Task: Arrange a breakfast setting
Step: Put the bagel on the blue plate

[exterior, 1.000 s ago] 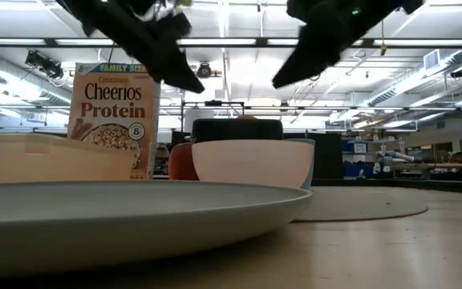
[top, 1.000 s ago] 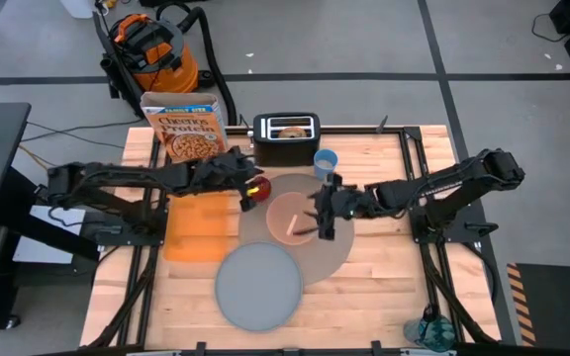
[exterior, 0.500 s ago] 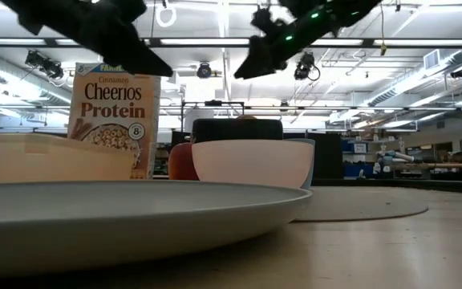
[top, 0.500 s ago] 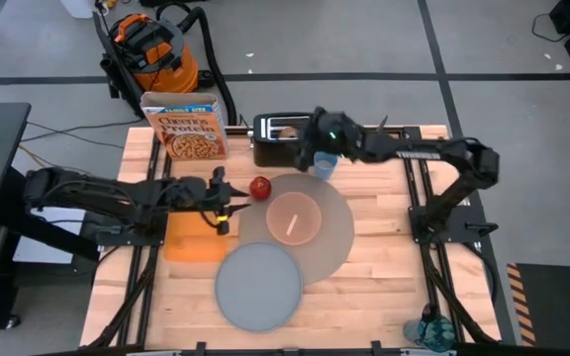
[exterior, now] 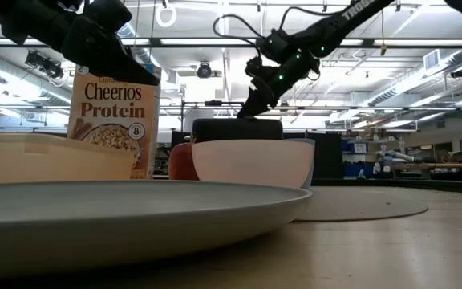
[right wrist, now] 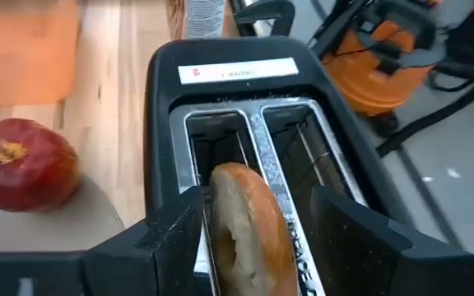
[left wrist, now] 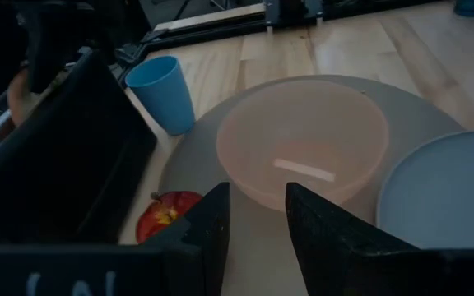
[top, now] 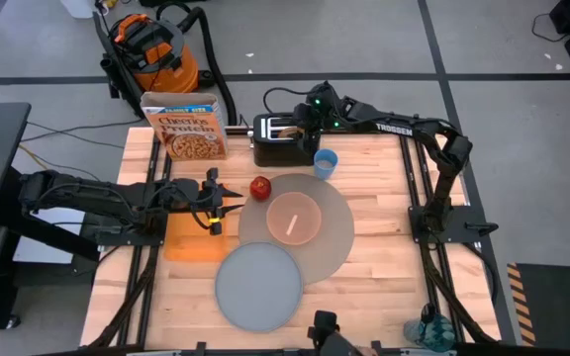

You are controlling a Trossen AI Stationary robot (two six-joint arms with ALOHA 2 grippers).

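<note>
Showing best in right wrist view: bagel (right wrist: 245,222) upright in toaster (right wrist: 245,123).

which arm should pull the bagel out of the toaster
Right. The right gripper is open above the toaster, its fingers on either side of the bagel standing upright in a slot. The left gripper sits over the orange board near the apple, away from the toaster.

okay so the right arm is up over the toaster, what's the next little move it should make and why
Probably lower the right gripper and close on the bagel. Its open fingers already straddle the bagel, which stands upright in a slot of the black toaster, while the blue-grey plate waits bare. The left gripper waits open beside the apple.
</note>
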